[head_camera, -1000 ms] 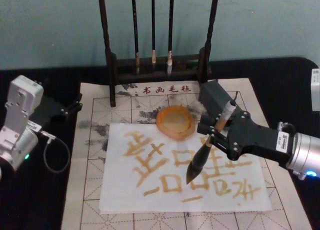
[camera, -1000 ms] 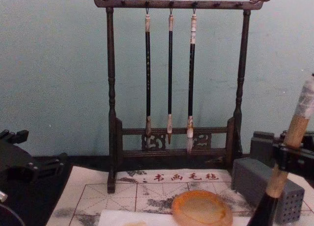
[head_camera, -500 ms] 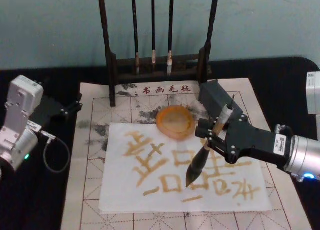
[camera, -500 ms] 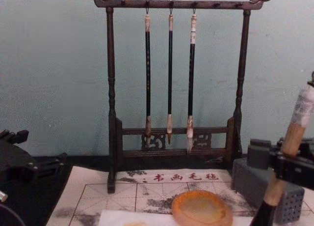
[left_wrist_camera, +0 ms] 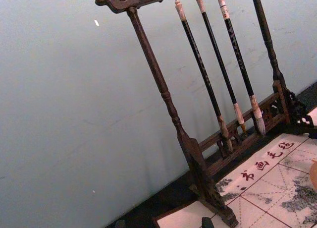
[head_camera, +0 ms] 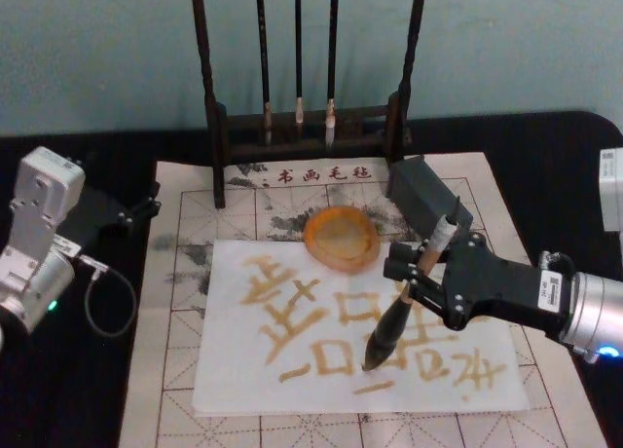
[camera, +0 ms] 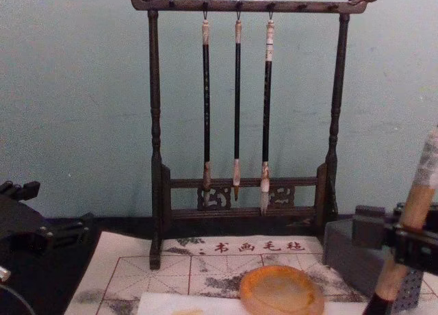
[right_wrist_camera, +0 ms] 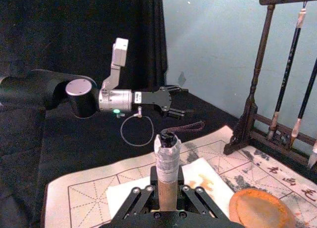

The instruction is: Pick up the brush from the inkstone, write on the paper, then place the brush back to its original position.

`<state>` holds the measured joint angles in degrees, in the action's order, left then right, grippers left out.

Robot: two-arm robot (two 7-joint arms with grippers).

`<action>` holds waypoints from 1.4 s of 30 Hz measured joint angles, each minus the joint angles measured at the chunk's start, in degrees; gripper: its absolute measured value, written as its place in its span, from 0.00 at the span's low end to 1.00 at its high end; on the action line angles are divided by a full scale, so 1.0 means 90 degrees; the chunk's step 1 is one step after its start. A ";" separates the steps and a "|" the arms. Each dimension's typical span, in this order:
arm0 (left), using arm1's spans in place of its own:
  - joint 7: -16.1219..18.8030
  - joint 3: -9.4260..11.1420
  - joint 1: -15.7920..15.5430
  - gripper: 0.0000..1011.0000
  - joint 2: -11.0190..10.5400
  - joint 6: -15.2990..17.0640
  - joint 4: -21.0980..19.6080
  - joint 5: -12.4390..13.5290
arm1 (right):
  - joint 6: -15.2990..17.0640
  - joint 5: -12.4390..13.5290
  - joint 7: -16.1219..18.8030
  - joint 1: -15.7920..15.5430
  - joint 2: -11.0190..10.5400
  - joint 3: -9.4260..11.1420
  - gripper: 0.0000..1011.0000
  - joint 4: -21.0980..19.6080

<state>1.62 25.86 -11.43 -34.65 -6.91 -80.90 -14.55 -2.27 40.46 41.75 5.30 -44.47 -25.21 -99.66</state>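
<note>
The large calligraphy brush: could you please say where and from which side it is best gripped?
Grip the brush on its straight tan upper handle, below the white cap, clamping across the shaft from the robot's right, as the right gripper does. The black lower part swells and the bristles point down at the paper. The left gripper sits parked left.

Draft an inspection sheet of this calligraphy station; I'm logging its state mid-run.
Surface: white gridded felt mat, ink-stained, on black cloth.
Job's things: large tan-and-black calligraphy brush, tip on white paper sheet bearing golden characters; round amber inkstone dish at its top edge.
Clutter: grey rectangular block; dark wooden rack with three thin brushes.
Claws: right claw shut on brush; left claw open, idle beside mat.
Cables: thin looped cable by left arm.
Surroundings: pale teal wall.
</note>
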 joint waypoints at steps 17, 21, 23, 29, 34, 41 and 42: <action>0.0000 0.0000 0.0000 0.99 0.0000 0.0000 0.0000 0.0000 | 0.0018 0.0152 0.0100 -0.0247 -0.0293 0.0106 0.18 -0.0255; 0.0000 0.0000 0.0000 0.99 0.0000 0.0000 0.0000 0.0000 | 0.0018 0.0181 0.0137 -0.0305 -0.0368 0.0128 0.18 -0.0316; 0.0000 0.0000 0.0000 0.99 0.0000 0.0000 0.0000 0.0000 | 0.0017 0.0185 0.0151 -0.0326 -0.0396 0.0133 0.18 -0.0338; 0.0000 0.0000 0.0000 0.99 0.0000 0.0000 0.0000 0.0000 | 0.0006 0.0214 0.0204 -0.0402 -0.0504 0.0159 0.18 -0.0425; 0.0000 0.0000 0.0000 0.99 0.0000 0.0000 0.0000 0.0000 | -0.0011 0.0226 0.0230 -0.0463 -0.0582 0.0183 0.18 -0.0495; 0.0000 0.0000 0.0000 0.99 0.0000 0.0000 0.0000 0.0000 | -0.0039 0.0242 0.0272 -0.0535 -0.0678 0.0225 0.18 -0.0577; 0.0000 0.0000 0.0000 0.99 0.0000 0.0000 0.0000 0.0000 | -0.0045 0.0246 0.0277 -0.0550 -0.0695 0.0232 0.18 -0.0593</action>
<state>1.62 25.86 -11.43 -34.65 -6.91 -80.90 -14.55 -2.68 42.67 44.24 0.35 -50.72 -23.12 -105.00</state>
